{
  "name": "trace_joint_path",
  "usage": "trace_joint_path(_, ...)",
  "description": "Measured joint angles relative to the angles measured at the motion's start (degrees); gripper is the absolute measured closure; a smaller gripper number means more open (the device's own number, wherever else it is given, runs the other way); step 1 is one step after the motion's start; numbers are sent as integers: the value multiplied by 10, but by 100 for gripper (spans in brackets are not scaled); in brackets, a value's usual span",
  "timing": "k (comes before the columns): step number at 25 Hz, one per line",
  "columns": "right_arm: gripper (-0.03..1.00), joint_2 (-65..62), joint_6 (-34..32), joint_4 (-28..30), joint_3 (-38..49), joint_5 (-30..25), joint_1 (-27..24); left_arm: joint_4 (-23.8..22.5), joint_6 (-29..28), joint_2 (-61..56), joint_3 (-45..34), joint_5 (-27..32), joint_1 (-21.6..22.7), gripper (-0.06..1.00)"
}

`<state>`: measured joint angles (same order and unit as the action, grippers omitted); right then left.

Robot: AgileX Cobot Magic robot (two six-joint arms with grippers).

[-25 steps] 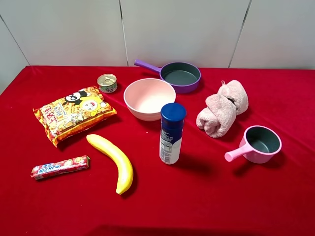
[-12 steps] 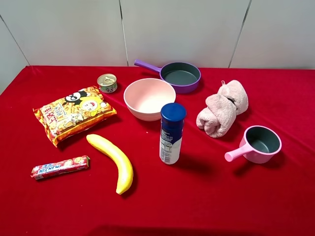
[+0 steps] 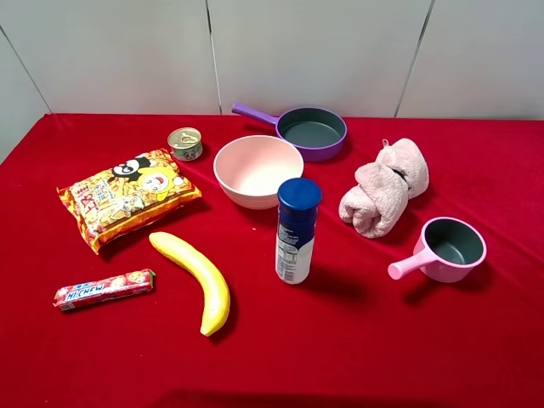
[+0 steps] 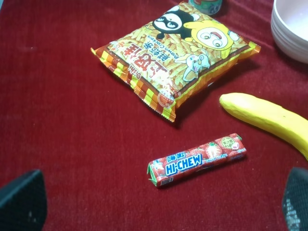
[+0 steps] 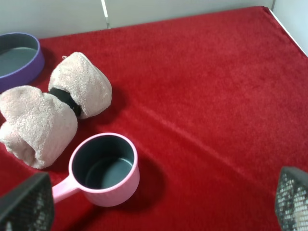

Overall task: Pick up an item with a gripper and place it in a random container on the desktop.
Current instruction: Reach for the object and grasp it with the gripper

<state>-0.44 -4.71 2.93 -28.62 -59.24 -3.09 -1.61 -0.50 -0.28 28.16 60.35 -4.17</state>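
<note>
The bottle (image 3: 298,231) is standing upright near the middle of the red desktop (image 3: 357,340), just on the near side of the pink bowl (image 3: 257,170), with the banana (image 3: 195,279) lying to its left. The small pink cup (image 3: 452,247) is sitting well apart to the bottle's right, its handle pointing left, and the rolled towel (image 3: 385,197) is lying just beyond it. The left gripper (image 4: 159,202) is hovering above the cloth near the candy stick (image 4: 197,159), its fingers spread wide and holding nothing. The right gripper (image 5: 159,202) is hovering near the cup, likewise spread wide and holding nothing.
</note>
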Motion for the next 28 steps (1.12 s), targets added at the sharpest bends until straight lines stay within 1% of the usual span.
trace_joint_path(28,28,0,0,0,0,1,0,0,0,0,0,0,0,-3)
